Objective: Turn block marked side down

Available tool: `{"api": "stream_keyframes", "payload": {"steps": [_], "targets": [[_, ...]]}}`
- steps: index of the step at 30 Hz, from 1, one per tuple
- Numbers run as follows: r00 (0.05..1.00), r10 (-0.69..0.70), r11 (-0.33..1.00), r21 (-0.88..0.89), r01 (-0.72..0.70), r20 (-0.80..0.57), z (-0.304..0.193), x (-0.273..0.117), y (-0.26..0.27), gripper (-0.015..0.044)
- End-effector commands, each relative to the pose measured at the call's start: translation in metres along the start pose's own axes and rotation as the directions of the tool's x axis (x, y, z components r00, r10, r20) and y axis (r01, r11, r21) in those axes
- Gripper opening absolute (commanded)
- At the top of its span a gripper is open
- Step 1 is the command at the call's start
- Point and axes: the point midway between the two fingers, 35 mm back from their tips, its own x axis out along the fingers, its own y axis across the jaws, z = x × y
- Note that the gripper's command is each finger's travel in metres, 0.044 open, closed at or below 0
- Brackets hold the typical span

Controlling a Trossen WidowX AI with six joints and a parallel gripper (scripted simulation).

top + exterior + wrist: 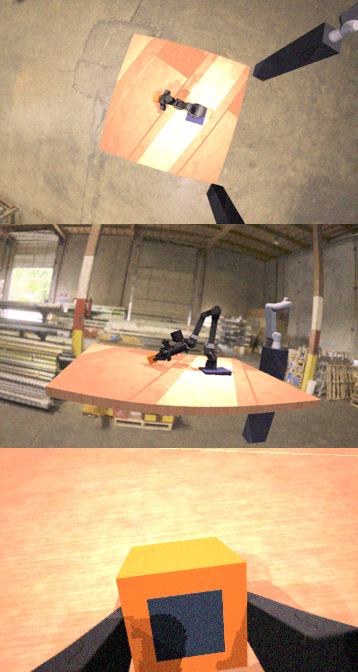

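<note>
Pinching the orange cube block [183, 604] low over the orange wooden table [105, 377], the hand [183, 640] risks release while its dark blue marked square faces the wrist, not downward.

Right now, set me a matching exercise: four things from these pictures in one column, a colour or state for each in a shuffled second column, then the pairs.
Things:
1. block
2. marked side
3. gripper
4. base plate

Colour or state:
A. flat on the table, dark blue-purple, under the arm
B. orange, held just above the table
C. shut on the block, reaching low and nearly level
D. dark blue square facing the wrist camera, not down

Pairs: 1-B, 2-D, 3-C, 4-A
</note>
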Motion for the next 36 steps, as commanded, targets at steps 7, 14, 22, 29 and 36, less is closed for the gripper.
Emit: {"api": "stream_keyframes", "payload": {"steps": [7, 14, 22, 29, 36], "targets": [[1.000, 0.004, 1.000, 0.003, -0.004, 0.007, 0.0011, -0.0001, 0.0004, 0.0053], [1.000, 0.004, 1.000, 0.003, -0.004, 0.007, 0.0011, -0.0001, 0.0004, 0.0236], [1.000, 0.004, 1.000, 0.003, -0.004, 0.007, 0.0011, -0.0001, 0.0004, 0.0440], [1.000, 0.004, 1.000, 0.003, -0.004, 0.007, 0.0011, -0.0001, 0.0004, 0.0440], [1.000, 0.004, 1.000, 0.003, -0.004, 0.007, 0.0011, -0.0001, 0.0004, 0.0440]]}}
